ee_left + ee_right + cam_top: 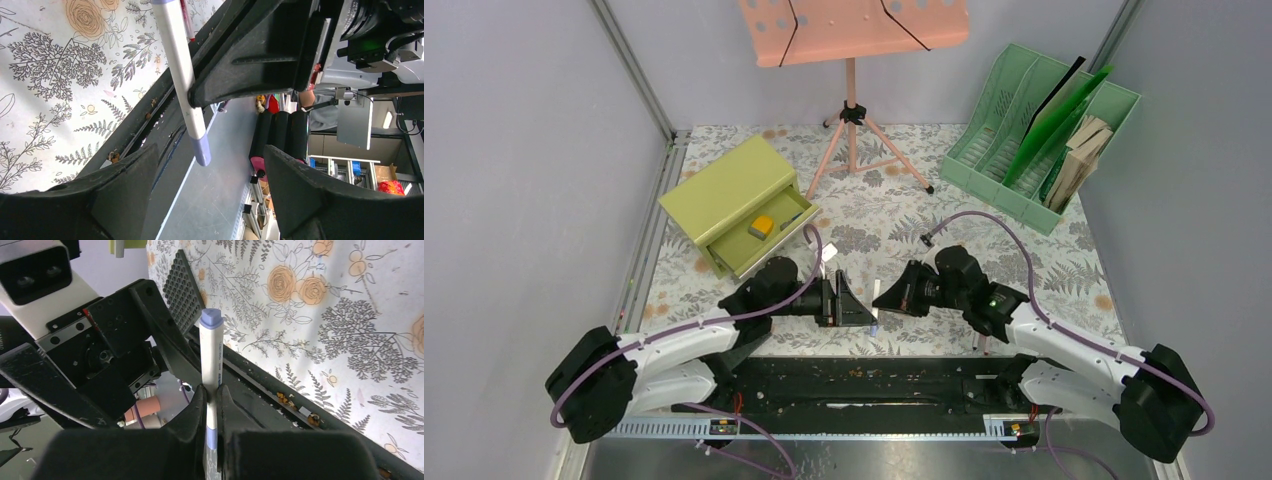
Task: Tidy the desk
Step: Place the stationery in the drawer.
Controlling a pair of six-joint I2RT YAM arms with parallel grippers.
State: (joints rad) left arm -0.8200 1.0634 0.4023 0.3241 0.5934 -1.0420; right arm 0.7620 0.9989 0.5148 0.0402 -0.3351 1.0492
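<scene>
The desk [984,250] is a whitish top with a fern and flower print. My right gripper [892,297] is shut on a white pen with a lilac cap [876,296] and holds it about level above the desk's front edge. In the right wrist view the fingers [227,405] clamp the pen [210,350] near its middle. My left gripper [852,300] faces it, open and empty. In the left wrist view the pen [182,85] hangs before the wide gap of the left gripper [210,160], touching neither finger.
An olive-yellow drawer cabinet [729,195] stands at the left with its drawer open and a yellow block [761,226] inside. A pink music stand [852,30] is at the back. A green file tray [1044,130] is at the back right. A black rail [864,375] runs along the front.
</scene>
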